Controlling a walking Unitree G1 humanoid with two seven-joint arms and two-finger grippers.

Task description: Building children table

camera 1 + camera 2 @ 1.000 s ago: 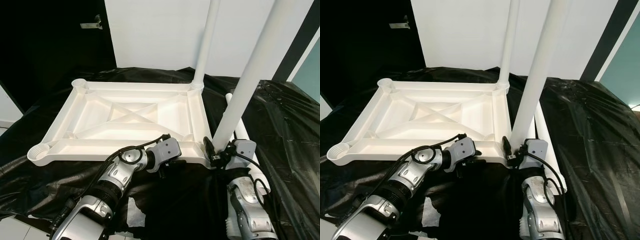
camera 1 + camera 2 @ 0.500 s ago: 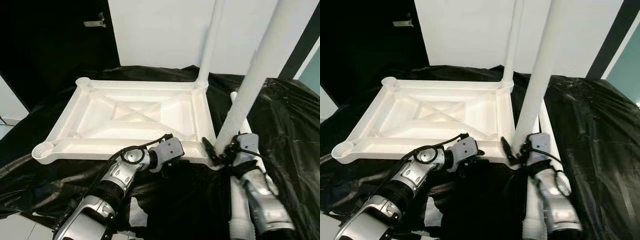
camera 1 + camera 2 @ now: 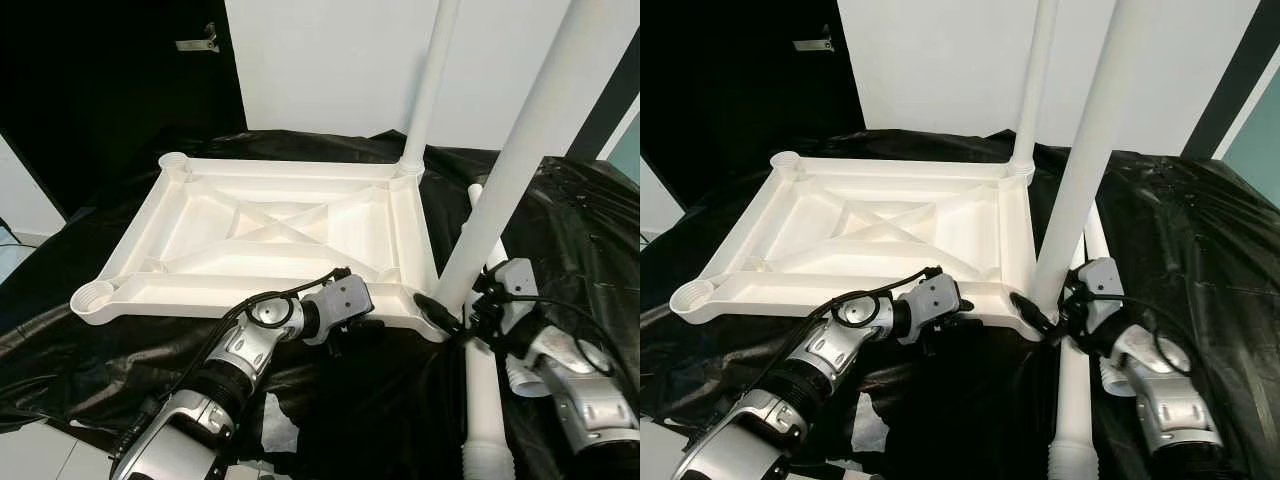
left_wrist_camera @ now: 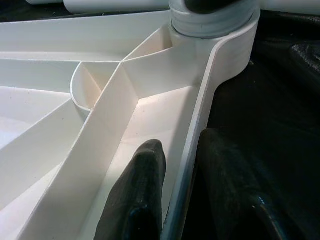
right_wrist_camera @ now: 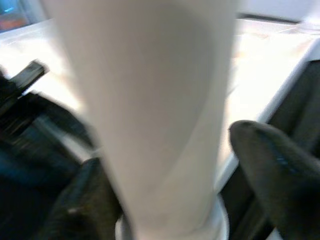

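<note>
The white plastic tabletop (image 3: 270, 240) lies upside down, ribbed underside up, in the centre of the frame on a worktop draped in black plastic sheeting (image 3: 580, 230). One white leg (image 3: 428, 85) stands upright in the far right corner socket, top right of centre. A second leg (image 3: 520, 160) rises from the near right corner socket at lower right. Empty sockets show at the near left corner (image 3: 92, 296) and the far left corner (image 3: 172, 160). A spare leg (image 3: 485, 400) lies on the sheeting at lower right.

The left claw (image 4: 180, 200) is narrowly open, pinching the tabletop's near rim, one finger inside and one outside. The right claw (image 3: 455, 318) is spread around the base of the near right leg; the blurred wrist view shows a gap between the right-hand finger and it.
</note>
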